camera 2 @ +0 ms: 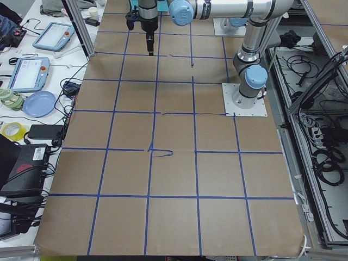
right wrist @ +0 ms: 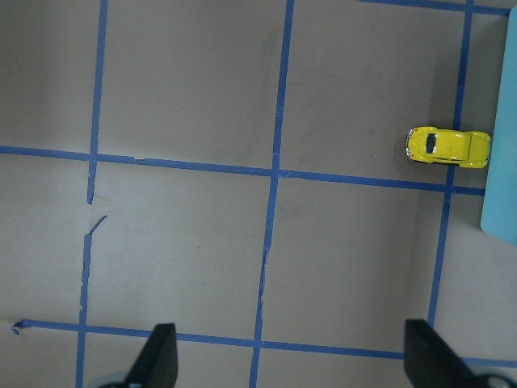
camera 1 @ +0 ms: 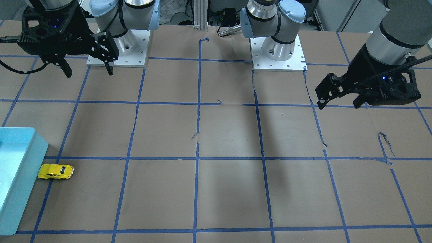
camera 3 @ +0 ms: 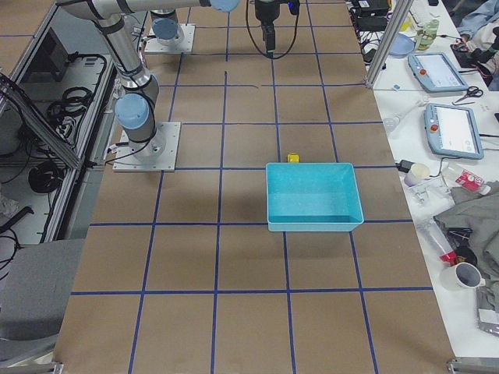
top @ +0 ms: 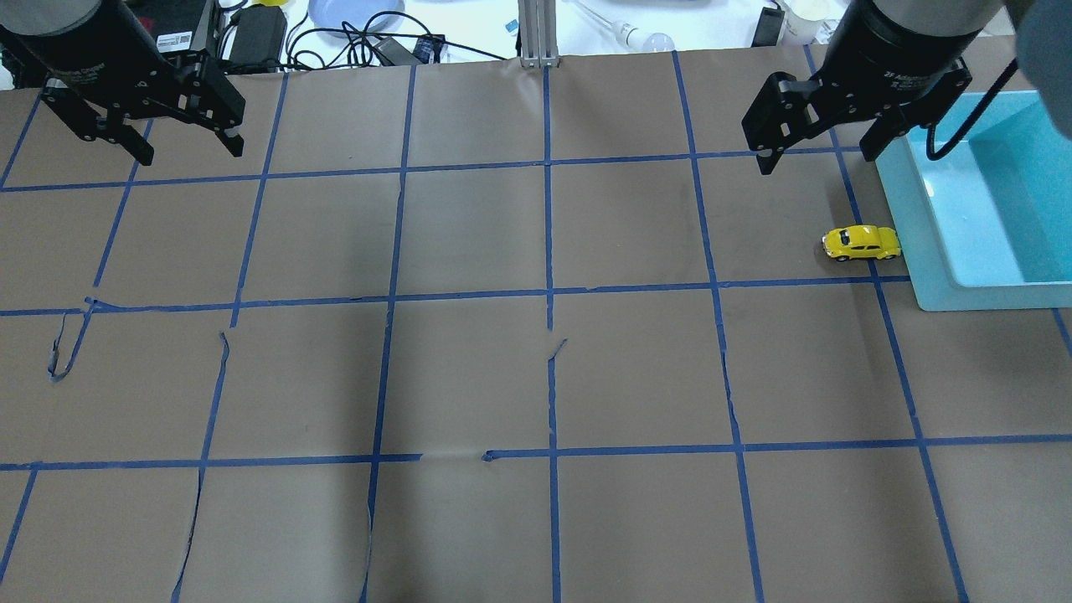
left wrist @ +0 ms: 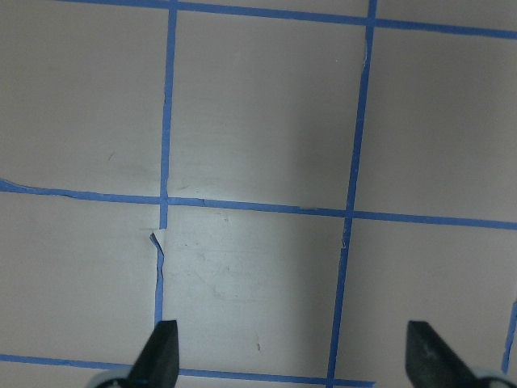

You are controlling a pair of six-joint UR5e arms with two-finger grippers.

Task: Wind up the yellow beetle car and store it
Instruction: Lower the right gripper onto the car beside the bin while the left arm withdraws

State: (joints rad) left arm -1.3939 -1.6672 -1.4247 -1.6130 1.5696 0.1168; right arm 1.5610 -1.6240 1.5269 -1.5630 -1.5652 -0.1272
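Observation:
The yellow beetle car [top: 862, 243] stands on the brown paper, right beside the near-left wall of a light blue bin [top: 917, 234]. It also shows in the front view [camera 1: 55, 171], in the right wrist view [right wrist: 448, 146] and, small, in the exterior right view [camera 3: 294, 158]. My right gripper [top: 816, 157] hangs open and empty above the table, beyond the car; it also shows in the front view [camera 1: 89, 71] and in its wrist view [right wrist: 292, 356]. My left gripper [top: 192, 152] hangs open and empty at the far left, far from the car, also in the front view [camera 1: 339, 104] and its wrist view [left wrist: 292, 356].
The blue bin [camera 1: 25, 168] is open-topped and looks empty [camera 3: 312, 195]; its edge shows in the right wrist view [right wrist: 501, 162]. Brown paper with a blue tape grid covers the table, with torn tape ends [top: 71, 343]. Cables and clutter lie beyond the far edge [top: 335, 33].

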